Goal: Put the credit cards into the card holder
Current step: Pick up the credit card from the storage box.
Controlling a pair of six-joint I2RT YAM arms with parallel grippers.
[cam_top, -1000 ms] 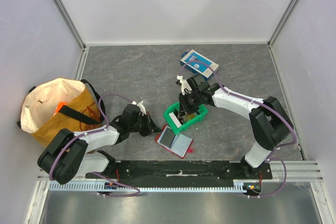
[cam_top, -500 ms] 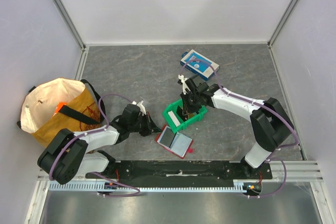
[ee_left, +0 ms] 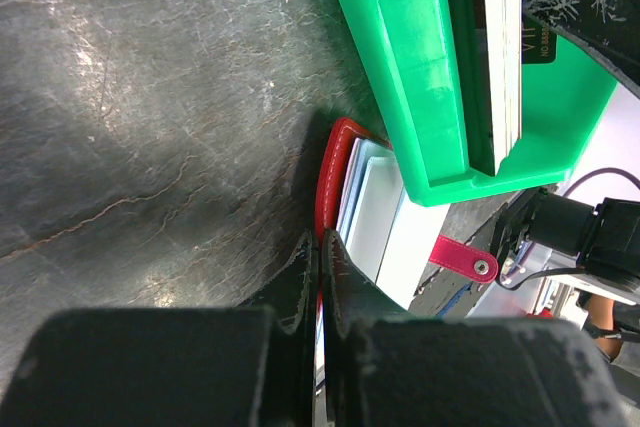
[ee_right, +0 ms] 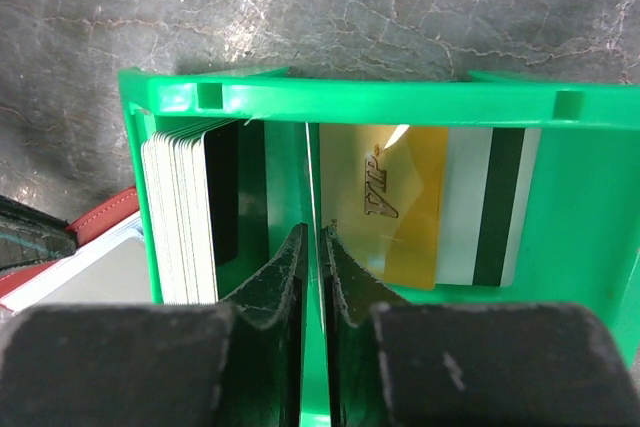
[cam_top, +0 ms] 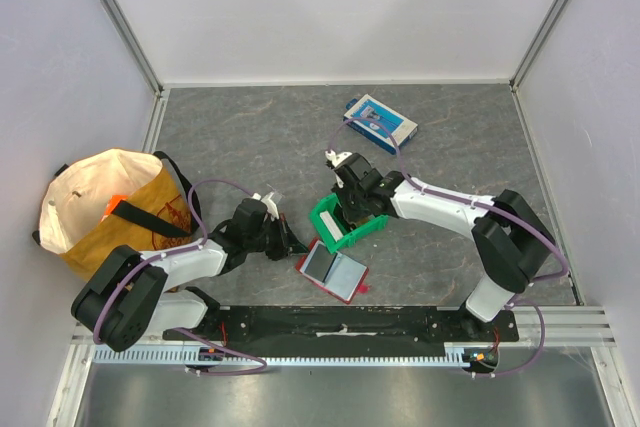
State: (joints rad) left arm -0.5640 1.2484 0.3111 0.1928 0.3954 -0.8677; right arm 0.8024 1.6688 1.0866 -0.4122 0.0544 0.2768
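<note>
Red card holder (ee_left: 335,152) is clamped steady by the left gripper (ee_left: 319,249) while a credit card (ee_right: 309,172) is pinched by the right gripper (ee_right: 312,237).

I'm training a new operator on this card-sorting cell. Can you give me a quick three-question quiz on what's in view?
1. True or false: the red card holder lies open.
2. Where do the stacked credit cards stand? A) tote bag B) green bin C) blue-and-white box
3. Which word is printed on the gold card?
Key: 1 true; 2 B; 3 VIP.
</note>
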